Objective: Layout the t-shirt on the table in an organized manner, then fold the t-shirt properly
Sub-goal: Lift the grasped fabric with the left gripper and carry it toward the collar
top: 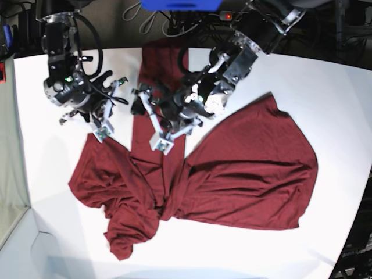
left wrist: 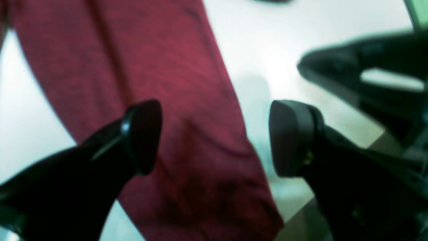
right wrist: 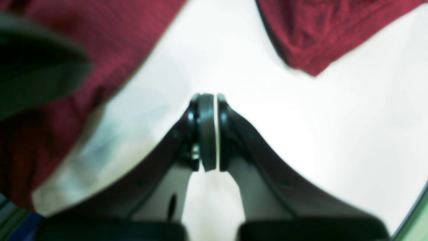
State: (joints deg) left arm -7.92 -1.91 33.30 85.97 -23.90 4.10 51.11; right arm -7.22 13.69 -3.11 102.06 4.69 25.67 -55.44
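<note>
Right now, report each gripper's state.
Left gripper: open, holding nothing, above the t-shirt.
Right gripper: shut, empty, over the table.

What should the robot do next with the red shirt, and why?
Probably lower the open left gripper and pinch the t-shirt strip under it, to pull it flat. The shirt lies twisted and bunched on the table, and nothing holds it.

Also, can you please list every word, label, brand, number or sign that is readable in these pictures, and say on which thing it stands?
None can be read in any view.
The t-shirt is plain, with no print.
The table carries no marks.
The blue thing at the top edge of the base view shows no legible text.
</note>
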